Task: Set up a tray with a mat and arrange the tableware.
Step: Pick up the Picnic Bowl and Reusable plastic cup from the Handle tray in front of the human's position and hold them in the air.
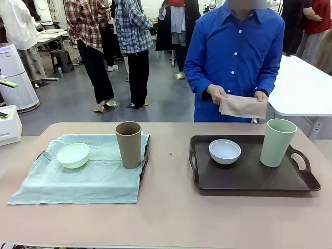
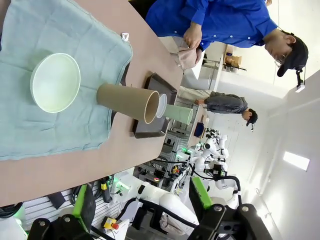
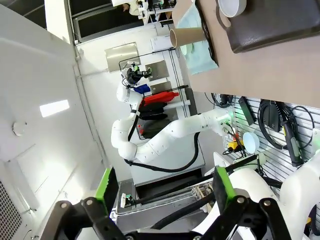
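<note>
Brown cup point(image 1: 128, 144) on teal mat point(image 1: 78, 181), left tool point(image 2: 141, 205), right tool point(image 3: 164, 192) released (both empty).

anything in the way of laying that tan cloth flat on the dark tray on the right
Yes. The white bowl sits on the left half of the dark tray, and the pale green cup stands near its right handle. Both are on the bare surface the tan cloth would have to cover.

Pinkish table point(image 1: 171, 212), dark tray point(image 1: 249, 179) right, teal mat point(image 1: 78, 181) left (draped over another tray point(image 1: 146, 158))
</note>
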{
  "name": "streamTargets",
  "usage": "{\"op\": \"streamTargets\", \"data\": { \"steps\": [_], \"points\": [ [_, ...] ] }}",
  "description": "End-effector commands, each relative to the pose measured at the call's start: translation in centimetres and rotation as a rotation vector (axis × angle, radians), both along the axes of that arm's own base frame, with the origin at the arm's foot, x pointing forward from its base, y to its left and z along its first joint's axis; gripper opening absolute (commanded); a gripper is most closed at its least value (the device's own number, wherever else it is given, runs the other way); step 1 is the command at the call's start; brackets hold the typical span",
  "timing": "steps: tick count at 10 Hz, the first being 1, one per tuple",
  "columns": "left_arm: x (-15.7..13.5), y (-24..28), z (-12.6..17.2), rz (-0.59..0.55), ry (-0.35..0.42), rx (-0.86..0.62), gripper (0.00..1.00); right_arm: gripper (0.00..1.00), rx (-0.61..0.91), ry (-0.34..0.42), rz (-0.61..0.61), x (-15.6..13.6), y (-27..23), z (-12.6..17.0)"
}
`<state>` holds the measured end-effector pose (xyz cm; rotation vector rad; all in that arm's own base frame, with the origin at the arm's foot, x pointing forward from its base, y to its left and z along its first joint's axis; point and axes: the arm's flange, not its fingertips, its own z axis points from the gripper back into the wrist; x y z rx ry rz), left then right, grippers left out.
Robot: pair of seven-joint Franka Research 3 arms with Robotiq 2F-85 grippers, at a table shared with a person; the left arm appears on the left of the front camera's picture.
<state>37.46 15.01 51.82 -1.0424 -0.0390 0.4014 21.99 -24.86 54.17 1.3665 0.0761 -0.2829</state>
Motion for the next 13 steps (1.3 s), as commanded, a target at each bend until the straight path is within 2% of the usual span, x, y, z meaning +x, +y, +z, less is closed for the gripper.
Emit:
{"op": "streamTargets", "data": {
  "steps": [1, 13],
  "points": [
    [-0.04, 0.17, 0.08, 0.005, -0.004, -0.006, 1.0, 1.0, -0.001, 0.008, 0.002, 0.02, 0.23, 0.03],
    [-0.04, 0.17, 0.08, 0.005, -0.004, -0.006, 1.0, 1.0, -0.001, 0.008, 0.002, 0.02, 0.23, 0.03]
  ]
}}
